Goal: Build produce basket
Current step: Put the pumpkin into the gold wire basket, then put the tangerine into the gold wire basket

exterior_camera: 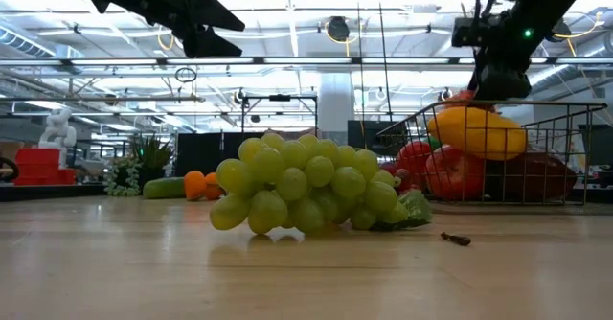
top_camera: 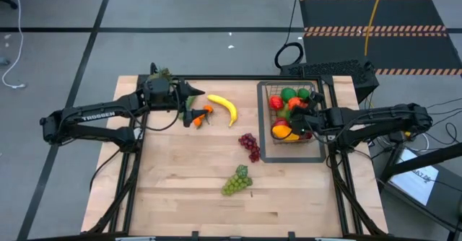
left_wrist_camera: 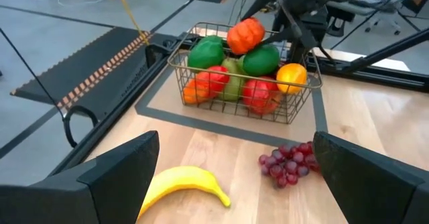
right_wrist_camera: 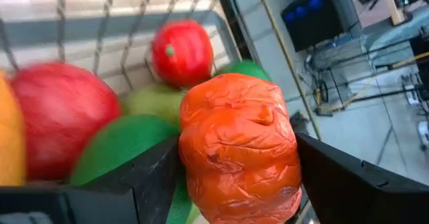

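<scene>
Grapes lie in two bunches on the bench [top_camera: 180, 205]: one green [top_camera: 237, 181], one purple [top_camera: 250, 146]. One banana [top_camera: 224, 107] lies near. Right hand [right_wrist_camera: 231, 177] grips an orange fruit [right_wrist_camera: 238, 153] over the basket [top_camera: 318, 151]; left hand [left_wrist_camera: 234, 177] gapes wide.

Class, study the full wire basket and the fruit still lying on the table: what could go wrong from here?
1. The right gripper holds a crinkled orange fruit over the dark wire-mesh basket, already filled to about its rim; once released, it may roll off.
2. The yellow banana, purple grapes and green grapes may not fit.
</scene>
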